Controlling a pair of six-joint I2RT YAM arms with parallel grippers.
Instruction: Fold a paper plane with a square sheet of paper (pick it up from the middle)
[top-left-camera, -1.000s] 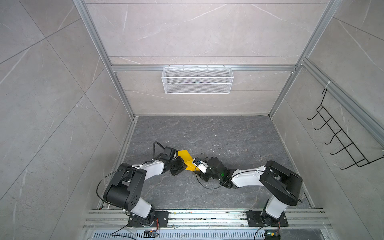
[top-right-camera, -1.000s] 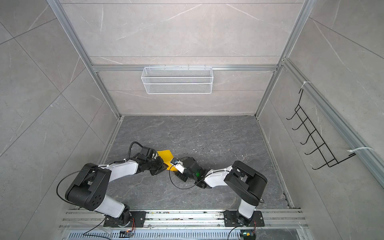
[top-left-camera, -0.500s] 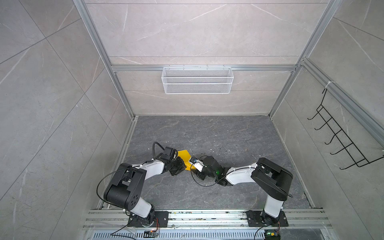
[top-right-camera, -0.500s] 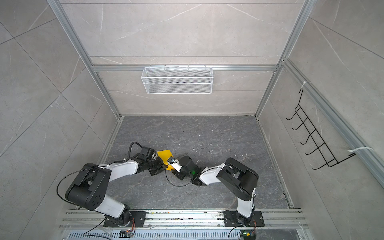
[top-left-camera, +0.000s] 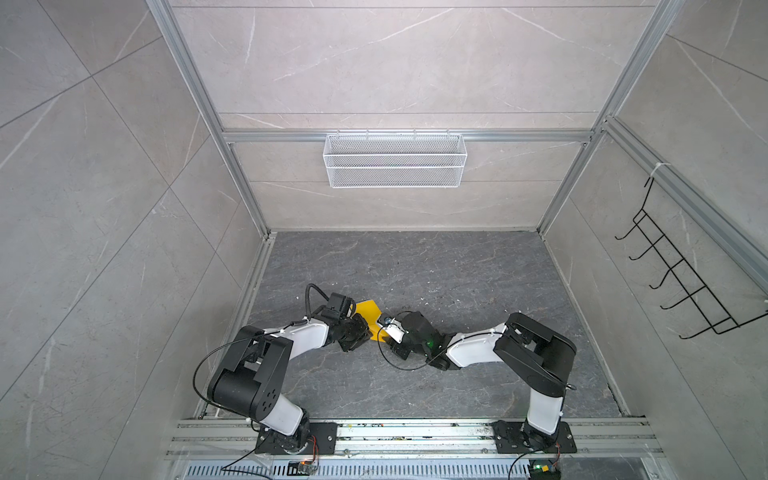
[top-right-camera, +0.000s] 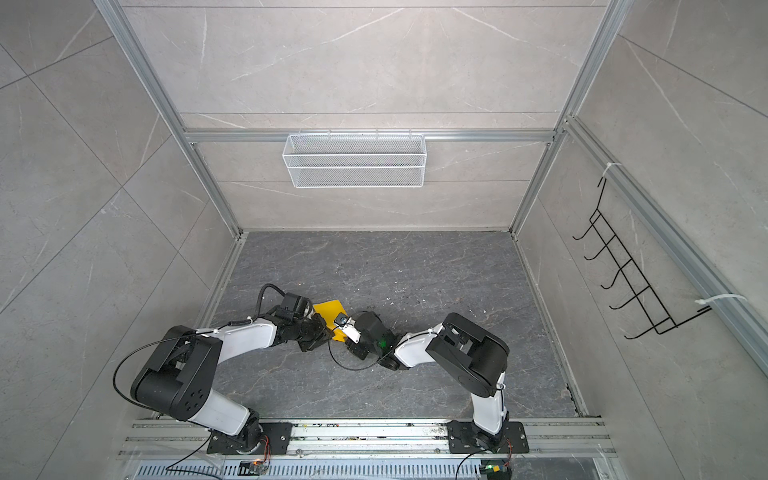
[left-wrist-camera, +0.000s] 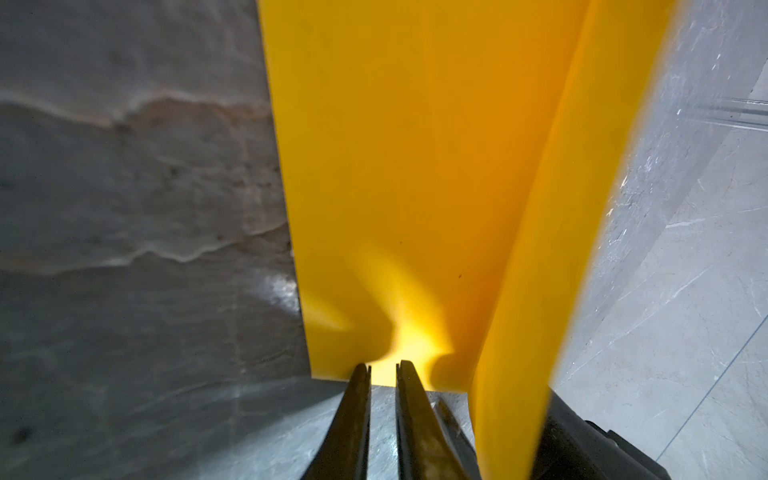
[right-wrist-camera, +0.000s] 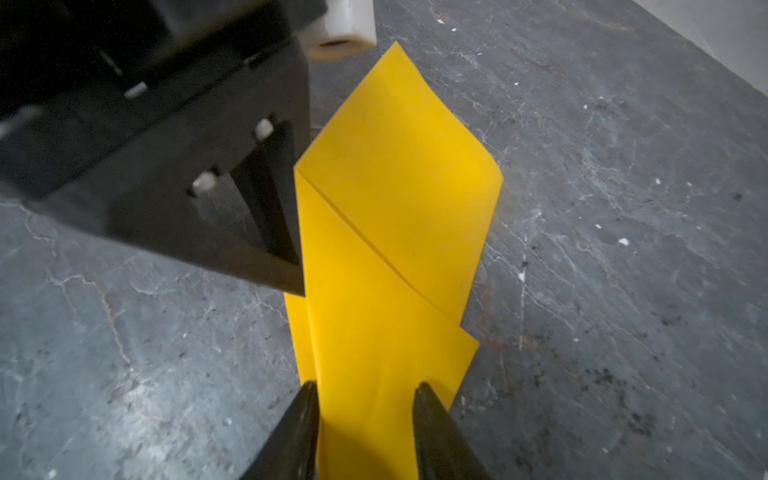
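The square sheet of paper (top-left-camera: 368, 314) (top-right-camera: 329, 311), bright yellow and partly folded with a diagonal crease, lies on the dark grey floor between my two grippers. In the left wrist view one flap of the paper (left-wrist-camera: 395, 166) stands up beside my left gripper (left-wrist-camera: 383, 368). Its jaws stand a narrow gap apart, tips at the sheet's near edge, bare floor between them. My right gripper (right-wrist-camera: 365, 390) is open, its tips astride the opposite end of the paper (right-wrist-camera: 395, 187), which lies between them. Both top views show the left gripper (top-left-camera: 365, 332) and right gripper (top-left-camera: 380, 334) nearly touching.
A white wire basket (top-left-camera: 395, 160) hangs on the back wall. A black hook rack (top-left-camera: 681, 282) is on the right wall. An aluminium rail (top-left-camera: 415, 432) carries both arm bases at the front. The left gripper's black body (right-wrist-camera: 187, 145) fills one side of the right wrist view.
The right arm has reached left onto the paper and its jaws have narrowed. The left arm and its jaws have not moved.
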